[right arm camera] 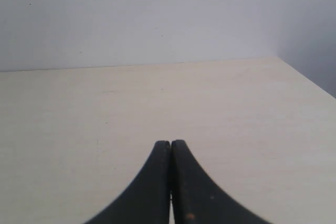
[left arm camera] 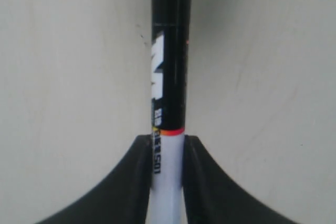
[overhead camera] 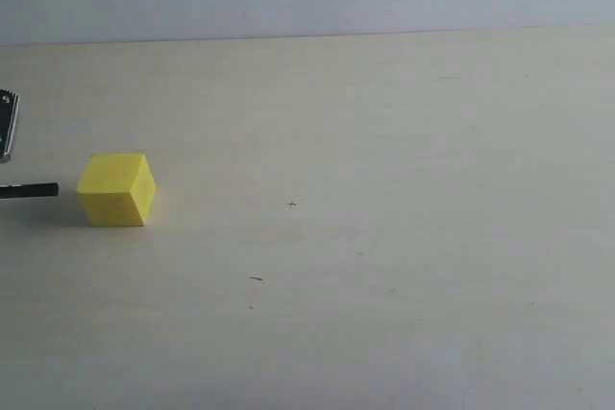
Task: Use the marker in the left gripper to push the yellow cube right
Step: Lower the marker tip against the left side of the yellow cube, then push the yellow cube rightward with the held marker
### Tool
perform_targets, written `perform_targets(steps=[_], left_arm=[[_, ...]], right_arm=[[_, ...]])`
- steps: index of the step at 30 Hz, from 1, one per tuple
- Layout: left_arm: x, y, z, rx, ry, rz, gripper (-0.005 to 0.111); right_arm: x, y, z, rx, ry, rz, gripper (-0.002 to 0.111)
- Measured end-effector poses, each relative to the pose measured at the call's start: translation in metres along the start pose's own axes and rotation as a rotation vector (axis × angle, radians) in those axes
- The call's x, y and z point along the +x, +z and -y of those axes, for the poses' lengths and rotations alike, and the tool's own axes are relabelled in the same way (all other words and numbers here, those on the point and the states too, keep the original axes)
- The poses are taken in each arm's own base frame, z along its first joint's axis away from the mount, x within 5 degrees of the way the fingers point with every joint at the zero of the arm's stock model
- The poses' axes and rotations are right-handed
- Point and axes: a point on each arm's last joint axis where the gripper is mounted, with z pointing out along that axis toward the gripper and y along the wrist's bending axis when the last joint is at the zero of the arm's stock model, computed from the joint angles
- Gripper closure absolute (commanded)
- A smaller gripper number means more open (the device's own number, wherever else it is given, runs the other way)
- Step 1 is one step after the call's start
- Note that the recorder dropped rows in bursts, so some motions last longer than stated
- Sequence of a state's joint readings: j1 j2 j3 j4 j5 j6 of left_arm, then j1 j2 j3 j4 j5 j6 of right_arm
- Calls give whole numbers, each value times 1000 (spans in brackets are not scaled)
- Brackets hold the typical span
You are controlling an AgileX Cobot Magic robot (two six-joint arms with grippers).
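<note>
Exterior view shows the yellow cube (overhead camera: 116,189) resting on the pale table (overhead camera: 384,189), just ahead of the marker (overhead camera: 29,190), with a narrow gap between the marker's black tip and the cube's near face. The marker lies level and points straight out from the left gripper (left arm camera: 167,148). Its dark jaws pinch the white barrel just behind a thin red band, and the black cap half juts forward past the fingertips. The right gripper (right arm camera: 170,148) has its jaws pressed together tip to tip, facing across the tabletop toward a grey wall (right arm camera: 157,14).
</note>
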State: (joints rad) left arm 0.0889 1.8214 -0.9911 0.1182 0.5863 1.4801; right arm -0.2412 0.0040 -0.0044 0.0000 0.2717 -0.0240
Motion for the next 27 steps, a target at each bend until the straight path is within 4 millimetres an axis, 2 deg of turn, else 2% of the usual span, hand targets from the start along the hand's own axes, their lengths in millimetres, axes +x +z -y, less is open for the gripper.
perform_targets(steps=[12, 15, 18, 23, 25, 27], left_arm=[[0, 0, 0, 4, 4, 0, 107], [-5, 1, 0, 8, 16, 6, 107], [-24, 7, 1, 19, 55, 24, 107], [-76, 10, 5, -2, 120, 95, 107], [-80, 9, 5, -3, 105, 100, 107], [-77, 5, 4, -15, 81, 98, 107]], right_arm=[[0, 0, 0, 0, 0, 0, 108], [0, 0, 0, 0, 0, 0, 108], [0, 0, 0, 0, 0, 0, 108], [0, 0, 0, 0, 0, 0, 108], [0, 0, 0, 0, 0, 0, 108], [0, 0, 0, 0, 0, 0, 108]])
